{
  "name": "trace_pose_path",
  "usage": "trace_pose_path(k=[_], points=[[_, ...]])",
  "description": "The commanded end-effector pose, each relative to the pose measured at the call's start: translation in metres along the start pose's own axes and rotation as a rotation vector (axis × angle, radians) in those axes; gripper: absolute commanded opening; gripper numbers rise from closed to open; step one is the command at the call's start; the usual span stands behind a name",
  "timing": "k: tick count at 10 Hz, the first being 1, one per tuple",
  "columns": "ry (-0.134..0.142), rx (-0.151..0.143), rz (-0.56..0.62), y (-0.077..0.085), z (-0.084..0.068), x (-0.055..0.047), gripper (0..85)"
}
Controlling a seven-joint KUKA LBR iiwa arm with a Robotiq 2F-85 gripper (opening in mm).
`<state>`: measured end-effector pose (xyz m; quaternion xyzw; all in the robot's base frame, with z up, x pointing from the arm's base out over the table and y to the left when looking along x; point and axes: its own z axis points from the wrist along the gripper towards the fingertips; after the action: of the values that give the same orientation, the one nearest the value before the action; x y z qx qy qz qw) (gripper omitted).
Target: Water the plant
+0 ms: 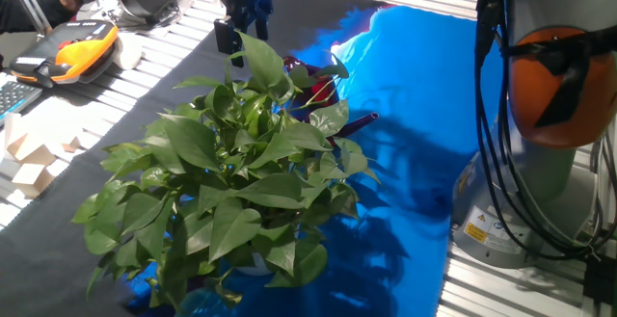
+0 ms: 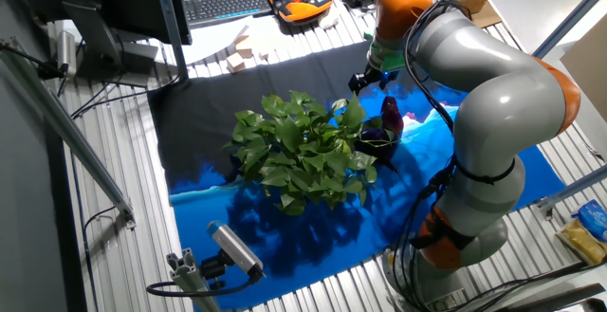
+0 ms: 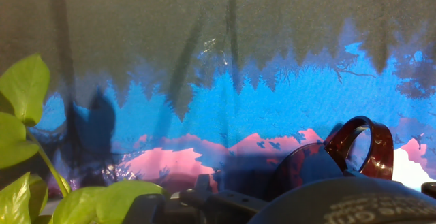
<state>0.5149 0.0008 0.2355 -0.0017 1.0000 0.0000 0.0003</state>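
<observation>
- The plant (image 1: 236, 177) stands near the middle of the counter (image 1: 125, 105), on a blue printed cloth (image 1: 415, 115) that reaches toward the edge by the arm's base.
- A dark maroon watering can (image 2: 387, 122) sits just beside the plant, on the arm's side; its looped handle (image 3: 361, 146) shows in the hand view.
- The claw (image 1: 239, 28) hangs above the far side of the plant, near the can.
- The claw is wide open; it appears to grip nothing.
</observation>
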Motion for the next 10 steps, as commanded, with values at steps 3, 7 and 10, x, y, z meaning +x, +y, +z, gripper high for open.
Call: trace_pose_path(k=[3, 7, 10], points=[[0.227, 0.005, -0.017, -0.0001, -0.0003, -0.0001, 0.0], [0.218, 0.003, -0.013, -0.0002, -0.0004, 0.0005, 0.0], [0.206, 0.002, 0.006, -0.0001, -0.0004, 0.0011, 0.0]])
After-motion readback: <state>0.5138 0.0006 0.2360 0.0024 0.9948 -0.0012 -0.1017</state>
